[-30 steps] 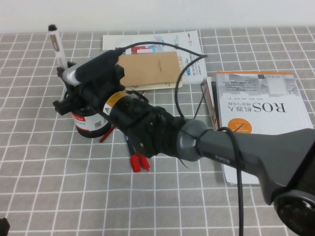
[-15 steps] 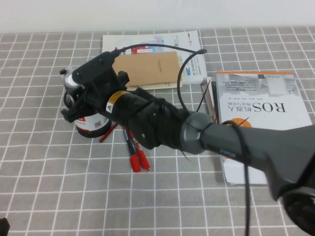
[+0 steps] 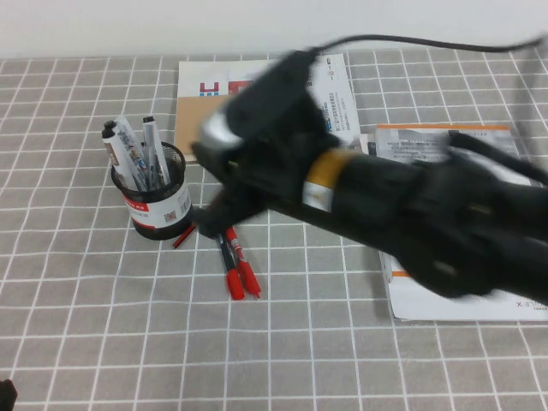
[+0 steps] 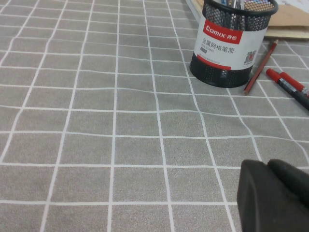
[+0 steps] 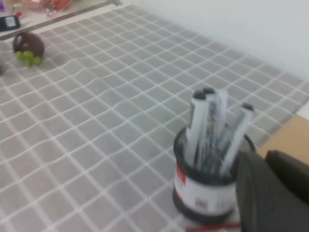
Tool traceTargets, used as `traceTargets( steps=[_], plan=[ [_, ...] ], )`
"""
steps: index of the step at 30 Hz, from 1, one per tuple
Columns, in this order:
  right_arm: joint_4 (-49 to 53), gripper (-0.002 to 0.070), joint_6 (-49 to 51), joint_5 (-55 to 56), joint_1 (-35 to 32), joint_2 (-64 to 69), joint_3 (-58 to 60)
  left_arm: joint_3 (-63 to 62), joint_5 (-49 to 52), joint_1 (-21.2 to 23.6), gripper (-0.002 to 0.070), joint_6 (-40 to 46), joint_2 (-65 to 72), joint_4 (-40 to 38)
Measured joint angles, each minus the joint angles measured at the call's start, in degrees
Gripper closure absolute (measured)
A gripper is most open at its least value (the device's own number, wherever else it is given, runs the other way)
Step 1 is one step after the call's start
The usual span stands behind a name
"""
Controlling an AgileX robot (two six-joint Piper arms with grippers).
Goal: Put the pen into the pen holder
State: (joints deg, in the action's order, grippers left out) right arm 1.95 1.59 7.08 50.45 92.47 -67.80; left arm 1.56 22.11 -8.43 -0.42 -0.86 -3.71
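The pen holder (image 3: 158, 210), a black mesh cup with a red-and-white label, stands at the left of the table and holds several pens. The pen (image 3: 116, 145), a thick white marker with a black cap, stands in it, leaning left. My right gripper (image 3: 210, 214) is blurred, just right of the cup, shut and empty. In the right wrist view its fingers (image 5: 256, 193) are beside the pen holder (image 5: 203, 193), and the pen (image 5: 195, 121) is upright inside. My left gripper (image 4: 273, 193) is shut low over the table, well short of the pen holder (image 4: 227, 48).
Two red pens (image 3: 240, 270) and a thin red pencil (image 3: 184, 235) lie right of the cup. A brown notebook on a brochure (image 3: 201, 94) lies behind. A ROS book (image 3: 428, 141) lies at the right under my right arm.
My right gripper has let go of the pen and pulled back to the right, off the cup. The pen now stands inside the holder.
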Motion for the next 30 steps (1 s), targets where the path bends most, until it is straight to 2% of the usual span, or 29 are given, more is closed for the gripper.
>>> traceTargets(
  steps=[4, 12, 19, 25, 30],
  plan=[
    [0.0, 0.0688, 0.1, -0.3, -0.1, -9.9, 9.2, 0.0, 0.0, 0.0, 0.068, 0.0, 0.0, 0.0],
    [4.4, 0.0688, -0.8, 1.6, -6.0, -26.0, 24.7, 0.0, 0.0, 0.0, 0.068, 0.0, 0.0, 0.0],
    [4.7, 0.0689, -0.9, 3.5, -7.7, -40.0, 38.0, 0.0, 0.0, 0.0, 0.068, 0.0, 0.0, 0.0],
    [-3.2, 0.0689, -1.0, 0.5, -8.2, -49.0, 47.7, 0.0, 0.0, 0.0, 0.068, 0.0, 0.0, 0.0],
    [-6.7, 0.0688, -1.0, -0.5, -15.4, -60.3, 56.6, 0.0, 0.0, 0.0, 0.068, 0.0, 0.0, 0.0]
  ],
)
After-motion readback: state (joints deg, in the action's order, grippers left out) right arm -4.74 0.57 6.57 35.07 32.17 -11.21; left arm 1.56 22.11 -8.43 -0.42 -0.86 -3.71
